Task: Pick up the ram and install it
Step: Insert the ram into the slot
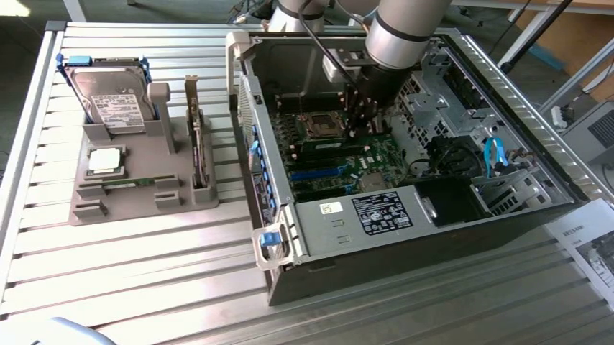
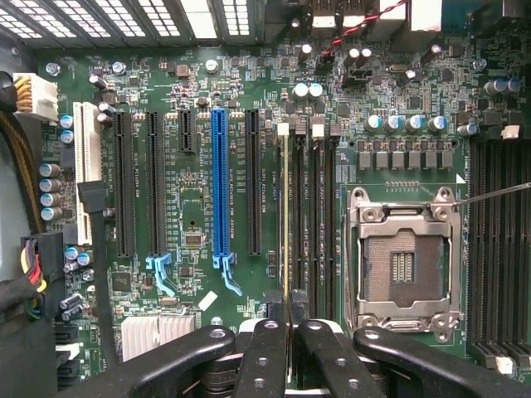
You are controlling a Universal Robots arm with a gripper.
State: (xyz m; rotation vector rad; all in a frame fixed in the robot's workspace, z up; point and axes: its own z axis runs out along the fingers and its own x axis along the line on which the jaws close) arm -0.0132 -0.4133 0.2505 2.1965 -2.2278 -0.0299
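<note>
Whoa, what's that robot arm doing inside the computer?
The robot arm's gripper is down inside the open computer case. It is pinching the ram, a thin stick seen edge-on in the wrist view. The stick lines up with the long memory slots beside the empty processor socket. Whether it is pushed all the way in cannot be told.

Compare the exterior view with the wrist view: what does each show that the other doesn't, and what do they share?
Exterior view: the arm in the open case, and a holder with a hard drive beside it. Wrist view: the gripper shut on the ram, seen edge-on along the memory slots. Both: the motherboard, its empty socket and the blue slot.
</note>
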